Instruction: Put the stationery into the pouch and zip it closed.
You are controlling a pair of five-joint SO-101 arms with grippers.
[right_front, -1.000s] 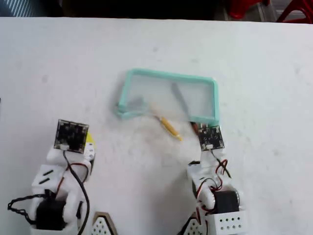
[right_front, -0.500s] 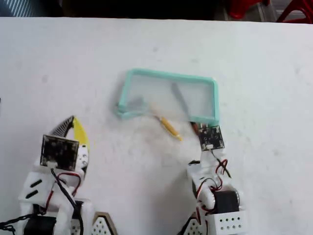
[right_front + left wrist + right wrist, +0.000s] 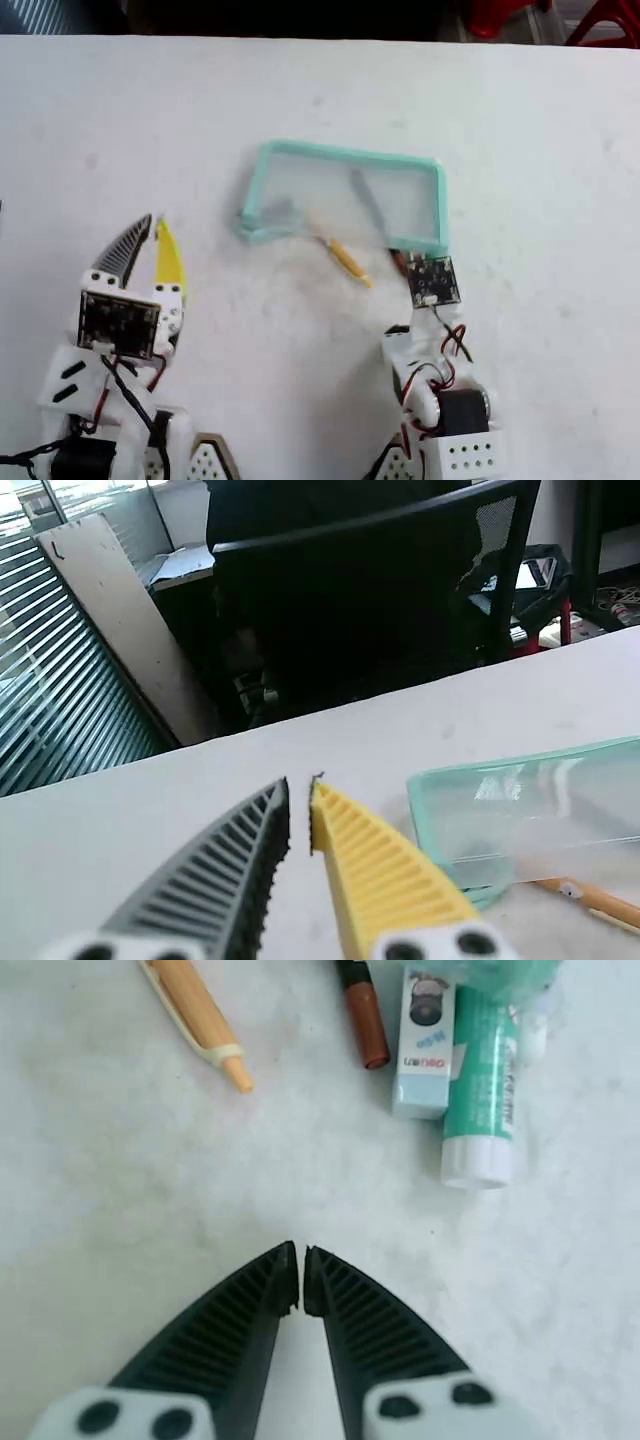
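A clear pouch with a teal edge (image 3: 345, 190) (image 3: 530, 810) lies flat in the middle of the table. By its near edge lies an orange-yellow pen (image 3: 347, 260) (image 3: 195, 1010) (image 3: 590, 900). Beside the pen are a brown pen (image 3: 362, 1015), a small boxed eraser (image 3: 425, 1045) and a green glue stick (image 3: 485, 1100). My right gripper (image 3: 300, 1260) is shut and holds nothing, just short of these items. Near the table's front left, my left gripper (image 3: 150, 222) (image 3: 300, 792) is also shut on nothing, well to the left of the pouch.
The white table (image 3: 520, 120) has free room all around the pouch. A dark office chair (image 3: 370, 600) and window blinds (image 3: 60, 680) stand beyond the far table edge. The right arm's body (image 3: 440, 400) is at the front edge.
The left arm has drawn back and tilted its gripper up, so its grey and yellow fingers now stick out toward the far side. The right arm, pouch and stationery have not moved.
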